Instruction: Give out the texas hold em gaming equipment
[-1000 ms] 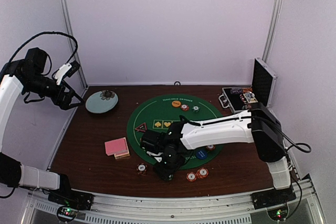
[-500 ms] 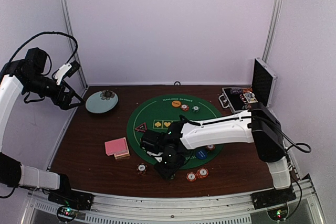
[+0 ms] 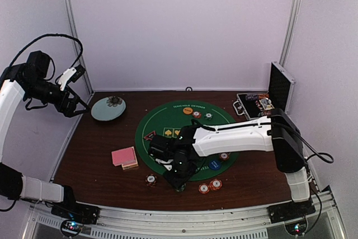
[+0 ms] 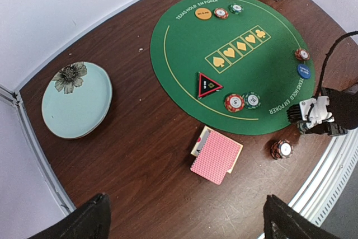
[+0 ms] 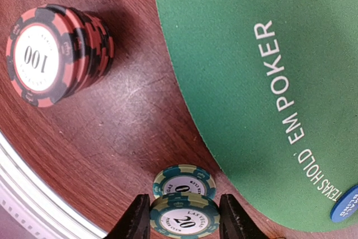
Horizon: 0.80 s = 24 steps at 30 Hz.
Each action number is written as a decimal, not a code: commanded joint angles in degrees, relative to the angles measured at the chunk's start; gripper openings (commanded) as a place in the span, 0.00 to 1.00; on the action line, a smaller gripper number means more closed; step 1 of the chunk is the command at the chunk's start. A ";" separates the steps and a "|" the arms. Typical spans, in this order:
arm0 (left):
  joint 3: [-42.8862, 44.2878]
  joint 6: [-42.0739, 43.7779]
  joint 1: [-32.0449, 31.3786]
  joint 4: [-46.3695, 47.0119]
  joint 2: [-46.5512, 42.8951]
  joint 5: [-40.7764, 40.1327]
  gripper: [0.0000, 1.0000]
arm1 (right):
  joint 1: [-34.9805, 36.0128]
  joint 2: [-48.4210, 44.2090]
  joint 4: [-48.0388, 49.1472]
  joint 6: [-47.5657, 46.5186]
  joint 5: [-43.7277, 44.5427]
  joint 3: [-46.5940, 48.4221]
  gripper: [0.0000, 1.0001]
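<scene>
Right wrist: right gripper [image 5: 183,223] seemingly pinching a green chip [image 5: 183,215], just off the green mat [image 5: 251,54].
Left gripper [image 4: 187,219]: jaws spread wide.

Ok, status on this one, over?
Left gripper open, raised. Right gripper shut on green 20 chip, second green chip close behind. Red 100 stack nearby, not blocking.

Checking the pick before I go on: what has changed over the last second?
The right gripper closed its jaws onto a green chip just off the mat's near edge; its arm shifted only slightly. The left gripper stayed open, raised near the plate. The cards and the red stack did not move.
</scene>
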 commanded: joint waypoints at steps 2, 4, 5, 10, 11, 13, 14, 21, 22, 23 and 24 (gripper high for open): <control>0.51 0.59 0.14 0.52 -0.65 0.46 0.97 | 0.36 -2.49 -1.32 0.31 0.35 0.91 0.29; 0.51 0.66 0.16 0.51 -0.76 0.29 0.98 | 0.35 -2.84 -1.92 0.44 1.03 1.14 0.28; 0.51 0.68 0.14 0.52 -0.72 0.33 0.97 | 0.18 -3.15 -2.23 0.47 1.47 1.30 0.28; 0.51 0.66 0.14 0.50 -0.68 0.37 0.98 | -1.94 -6.13 -3.68 0.73 2.98 1.35 0.28; 0.51 0.66 0.14 0.48 -0.67 0.43 0.98 | -3.06 -6.94 -3.92 0.76 3.01 1.14 0.28; 0.59 0.68 0.14 0.52 -0.65 0.34 0.98 | -4.60 -8.53 -4.51 0.65 3.63 0.35 0.28; 0.59 0.68 0.18 0.46 -0.68 0.29 0.98 | -6.08 -9.30 -4.75 0.64 3.89 -0.13 0.28; 0.42 0.77 0.14 0.43 -0.93 0.08 0.98 | -15.95 -14.38 -5.71 -0.60 6.22 -5.72 0.27; 0.42 0.81 0.18 0.43 -0.96 0.03 0.98 | -17.70 -14.96 -5.51 -0.86 6.63 -6.66 0.27; 0.42 0.77 0.16 0.44 -0.90 0.04 0.97 | -19.45 -15.52 -5.23 -1.08 6.93 -7.97 0.27; 0.41 0.77 0.16 0.41 -0.92 0.10 0.97 | -21.08 -15.95 -4.89 -1.26 7.03 -8.92 0.26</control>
